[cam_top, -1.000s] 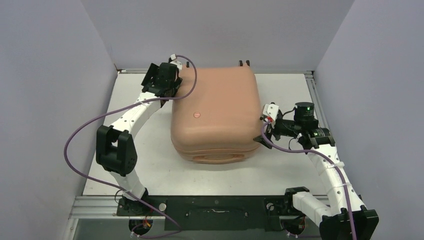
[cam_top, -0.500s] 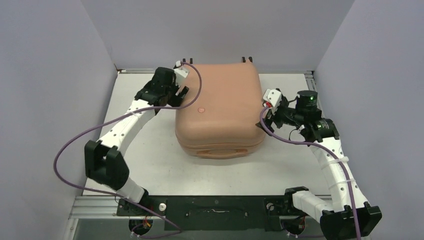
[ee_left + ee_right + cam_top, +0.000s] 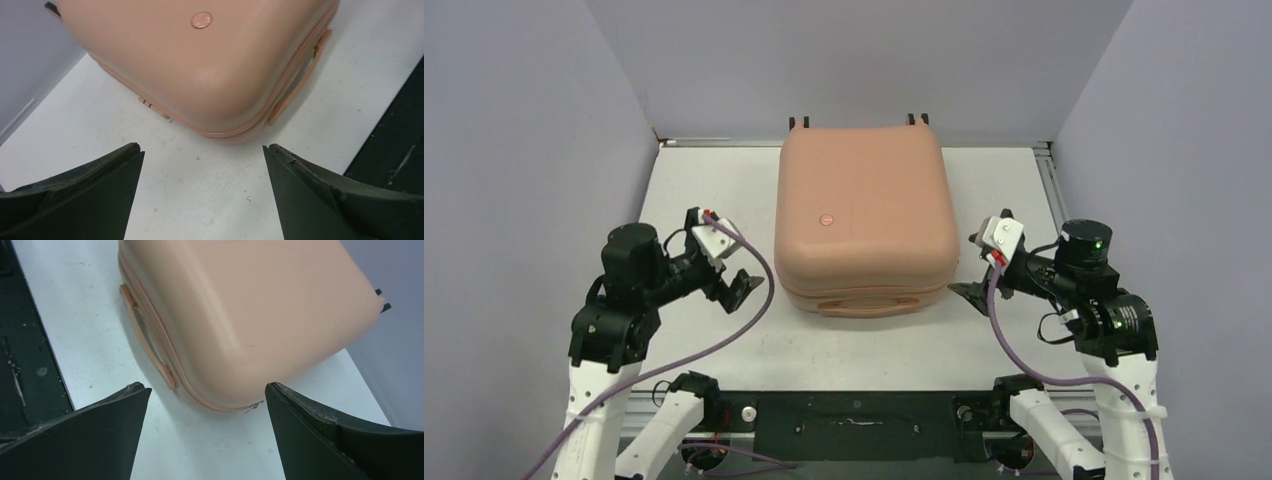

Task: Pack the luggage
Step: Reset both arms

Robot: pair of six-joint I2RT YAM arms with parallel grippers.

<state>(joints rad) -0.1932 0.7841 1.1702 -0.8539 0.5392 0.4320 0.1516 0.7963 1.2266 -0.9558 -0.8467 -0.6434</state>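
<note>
Left end effector [image 3: 201, 148] gapes, apart from luggage [image 3: 210, 70] corner.

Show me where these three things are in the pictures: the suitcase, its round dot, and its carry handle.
suitcase [image 3: 864, 180], top external view, middle of the upper shell.
round dot [image 3: 202, 20], left wrist view, centre of the dot.
carry handle [image 3: 869, 304], top external view, middle of the grip.

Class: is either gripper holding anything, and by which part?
Nothing is held: the left gripper and right gripper both stand open, apart from the luggage.
</note>
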